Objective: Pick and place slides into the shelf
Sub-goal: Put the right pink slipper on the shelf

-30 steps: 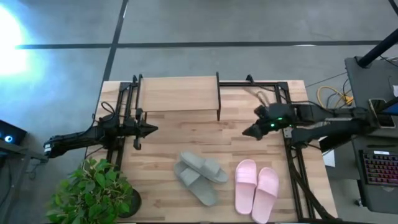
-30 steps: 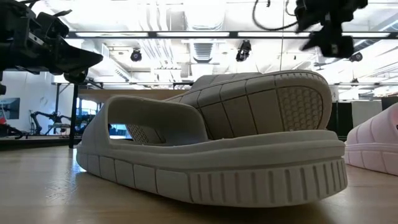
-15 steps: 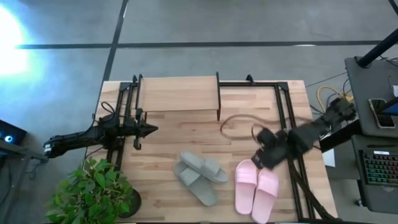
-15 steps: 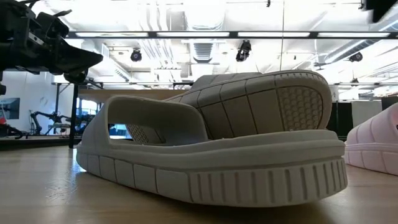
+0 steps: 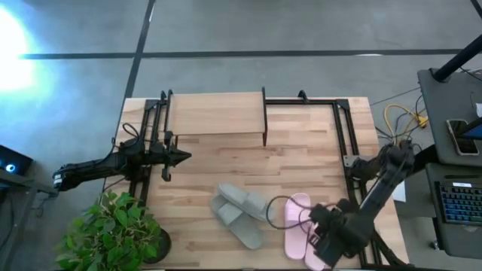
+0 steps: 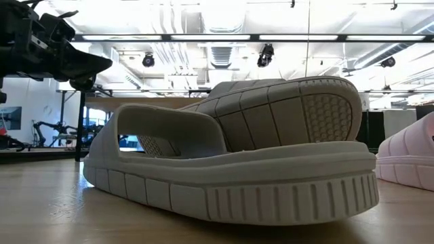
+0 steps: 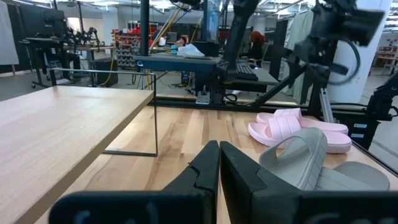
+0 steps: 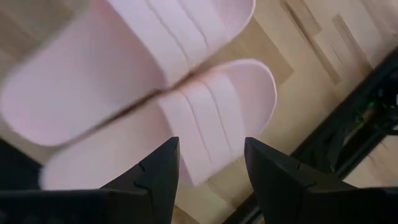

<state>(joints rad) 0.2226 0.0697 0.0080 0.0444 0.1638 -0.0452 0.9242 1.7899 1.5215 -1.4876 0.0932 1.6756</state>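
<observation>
The pale pink pair (image 5: 295,220) lies side by side on the table near its near right edge, and shows closely in the right wrist view (image 8: 186,118). My right gripper (image 8: 208,165) is open and points down over this pair, its fingers on either side of one slide's strap; the arm hides part of the pair from above. The grey-green pair (image 5: 241,212) lies at the near middle, one slide leaning on the other (image 6: 230,163). The shelf (image 5: 217,113) stands at the far edge. My left gripper (image 5: 179,156) is shut and waits above the table's left side.
A potted plant (image 5: 113,235) stands at the near left corner. Black frame rails (image 5: 348,147) run along both sides of the table. A dark cable loop (image 5: 280,207) hangs from the right arm between the two pairs. A desk with a keyboard (image 5: 461,203) is to the right.
My right gripper has swung quickly from above the table's middle right toward the near edge and down, tipping over until it points down at the pink pair. The slides have stayed where they were.
</observation>
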